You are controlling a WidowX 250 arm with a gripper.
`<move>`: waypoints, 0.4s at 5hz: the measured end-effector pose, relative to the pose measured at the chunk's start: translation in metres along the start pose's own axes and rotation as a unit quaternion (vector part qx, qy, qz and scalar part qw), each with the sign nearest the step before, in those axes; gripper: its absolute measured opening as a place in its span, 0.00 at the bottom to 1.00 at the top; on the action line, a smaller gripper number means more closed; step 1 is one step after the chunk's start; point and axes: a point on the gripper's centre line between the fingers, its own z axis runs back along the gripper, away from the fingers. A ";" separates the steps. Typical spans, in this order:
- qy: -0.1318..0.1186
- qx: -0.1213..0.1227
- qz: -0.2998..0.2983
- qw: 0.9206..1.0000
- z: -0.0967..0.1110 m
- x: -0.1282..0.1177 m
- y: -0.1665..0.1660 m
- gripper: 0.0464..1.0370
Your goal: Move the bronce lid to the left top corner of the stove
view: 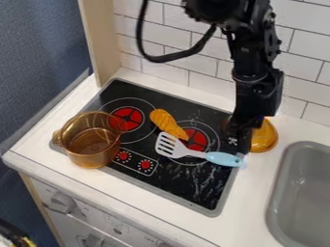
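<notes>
My gripper (238,144) hangs left of the amber lid (265,137), perhaps touching; its opening I can't tell. Best grip squarely, lifting clear of the slotted spatula (222,158).

We are seeing only part of the bronze lid (265,137), as the hand (239,146) is covering its left side. The top edge is cutting off the arm (250,58), the right edge the sink (303,193); something dark (11,235) is blurring at lower left.
</notes>
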 end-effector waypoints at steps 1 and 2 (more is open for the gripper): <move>0.011 -0.001 -0.015 1.000 -0.006 0.002 0.019 0.96; 0.027 0.000 -0.017 0.999 -0.009 -0.001 0.032 0.96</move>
